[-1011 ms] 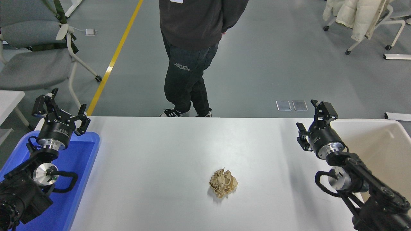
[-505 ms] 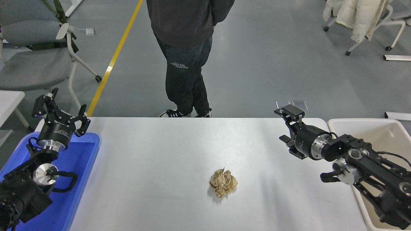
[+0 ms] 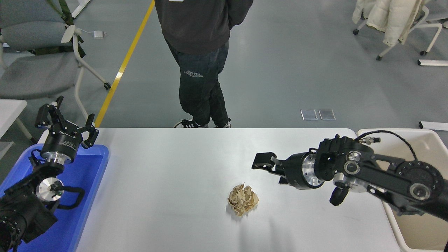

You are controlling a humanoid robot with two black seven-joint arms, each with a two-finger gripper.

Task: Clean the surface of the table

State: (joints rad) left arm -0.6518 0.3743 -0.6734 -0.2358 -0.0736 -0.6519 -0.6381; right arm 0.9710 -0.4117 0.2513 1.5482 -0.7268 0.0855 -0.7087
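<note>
The white table surface (image 3: 168,175) holds one crumpled brown paper ball (image 3: 243,199) near its middle front. My right gripper (image 3: 268,171) reaches in from the right and points left, hovering above the table just up and to the right of the ball, apart from it. Its jaws are open and empty. My left gripper (image 3: 66,119) is parked open and empty over the far end of the blue tray at the left.
A blue plastic tray (image 3: 87,196) lies along the table's left edge. A beige plastic bin (image 3: 413,224) stands at the right edge, under my right arm. A person (image 3: 203,52) stands at the far side. Chairs stand at the far left and far right.
My right arm has swung left from over the beige bin toward the table's middle, lowering and turning the gripper to point left near the paper ball. The person shifted slightly left.
</note>
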